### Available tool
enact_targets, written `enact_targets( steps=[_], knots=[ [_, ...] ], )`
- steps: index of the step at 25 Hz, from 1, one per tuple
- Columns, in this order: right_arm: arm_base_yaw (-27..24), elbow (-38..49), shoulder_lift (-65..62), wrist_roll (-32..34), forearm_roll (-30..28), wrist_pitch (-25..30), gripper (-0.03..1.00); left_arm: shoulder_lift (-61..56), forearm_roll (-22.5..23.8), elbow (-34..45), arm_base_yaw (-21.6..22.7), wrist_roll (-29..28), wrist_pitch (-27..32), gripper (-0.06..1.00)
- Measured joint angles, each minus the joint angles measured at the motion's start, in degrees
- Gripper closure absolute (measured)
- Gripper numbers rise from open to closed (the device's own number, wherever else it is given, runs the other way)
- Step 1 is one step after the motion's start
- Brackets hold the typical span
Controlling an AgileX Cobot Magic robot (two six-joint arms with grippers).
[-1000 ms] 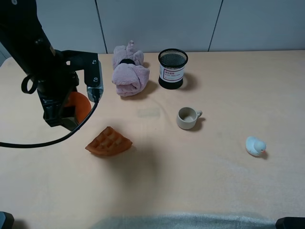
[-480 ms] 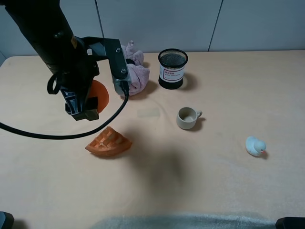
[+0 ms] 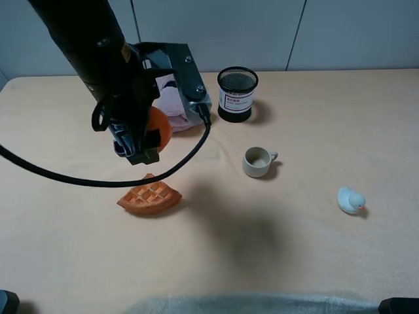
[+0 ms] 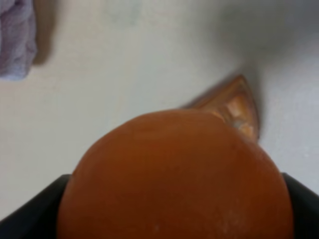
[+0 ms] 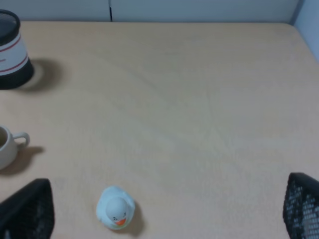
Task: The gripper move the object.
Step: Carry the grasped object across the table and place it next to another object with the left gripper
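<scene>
While the left gripper (image 3: 139,142) hangs in the air well to the left of the cup (image 3: 257,161), its jaws squeeze the round orange fruit (image 3: 159,129) between them. The waffle wedge (image 3: 150,196) lies on the table (image 3: 294,261), also left of the cup. The black mesh pot (image 3: 237,93) stands behind the cup. The toy duck (image 3: 350,200) sits to its right. The right gripper (image 5: 167,209) is spread wide, holding nothing.
</scene>
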Motion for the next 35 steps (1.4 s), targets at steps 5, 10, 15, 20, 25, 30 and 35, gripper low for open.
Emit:
enact_targets(
  steps=[5, 10, 15, 20, 25, 30, 35],
  knots=[
    [0.0, 0.0, 0.0, 0.0, 0.0, 0.0, 0.28, 5.5, 0.1, -5.5, -3.1, -1.3, 4.1, 0.21],
    [0.0, 0.0, 0.0, 0.0, 0.0, 0.0, 0.28, 10.2, 0.1, -11.1, -6.0, -1.6, 6.4, 0.21],
    [0.0, 0.0, 0.0, 0.0, 0.0, 0.0, 0.28, 13.7, 0.1, -15.0, -8.3, -1.7, 6.9, 0.21],
    [0.0, 0.0, 0.0, 0.0, 0.0, 0.0, 0.28, 16.6, -0.3, -18.5, -9.8, -1.9, 8.0, 0.21],
    [0.0, 0.0, 0.0, 0.0, 0.0, 0.0, 0.28, 19.9, -1.1, -22.1, -11.1, -1.9, 8.3, 0.21],
    [0.0, 0.0, 0.0, 0.0, 0.0, 0.0, 0.28, 23.7, -1.5, -26.1, -12.7, -1.9, 9.4, 0.21],
    [0.0, 0.0, 0.0, 0.0, 0.0, 0.0, 0.28, 26.9, -2.4, -29.8, -14.3, -1.9, 9.7, 0.21]
  ],
)
